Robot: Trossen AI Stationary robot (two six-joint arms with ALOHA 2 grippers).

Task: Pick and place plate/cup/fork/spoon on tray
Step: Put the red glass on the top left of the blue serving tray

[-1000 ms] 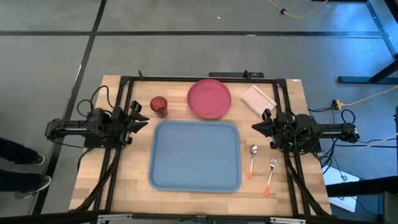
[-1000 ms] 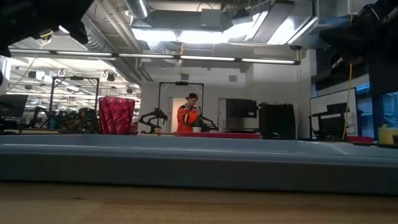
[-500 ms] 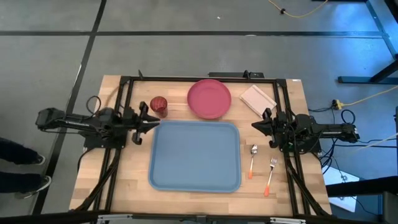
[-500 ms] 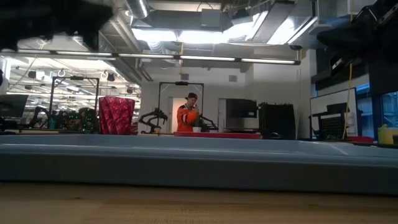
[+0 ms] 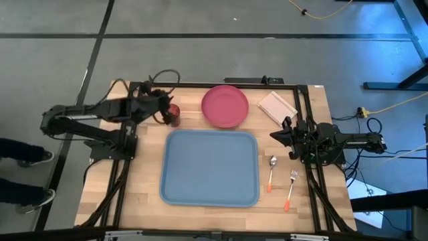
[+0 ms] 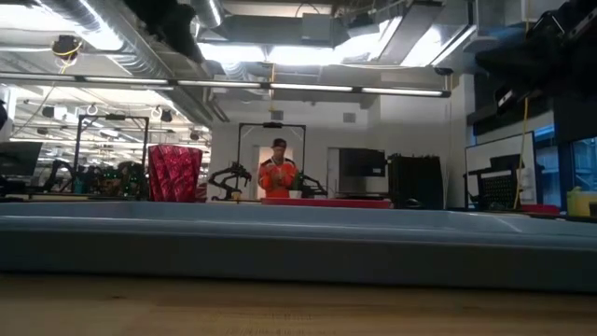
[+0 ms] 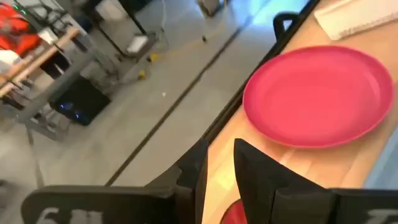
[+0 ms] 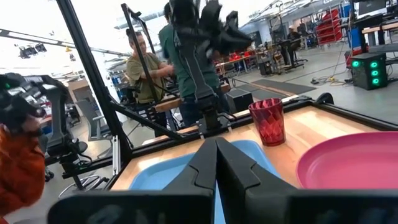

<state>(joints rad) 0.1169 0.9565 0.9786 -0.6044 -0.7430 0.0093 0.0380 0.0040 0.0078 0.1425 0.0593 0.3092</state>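
The table point(image 5: 140, 191) is pale wood, its plank joints and grain showing under a matt finish, and a black metal frame point(image 5: 221, 85) runs along its far edge. The tray point(image 5: 209, 167) looks like smooth light-blue plastic with a dull sheen, the plate point(image 5: 225, 106) like smooth pink-red plastic, slightly glossy, and the cup point(image 8: 267, 121) like translucent dark-red faceted plastic. The spoon point(image 5: 272, 170) and fork point(image 5: 290, 188) have shiny metal heads on orange handles.
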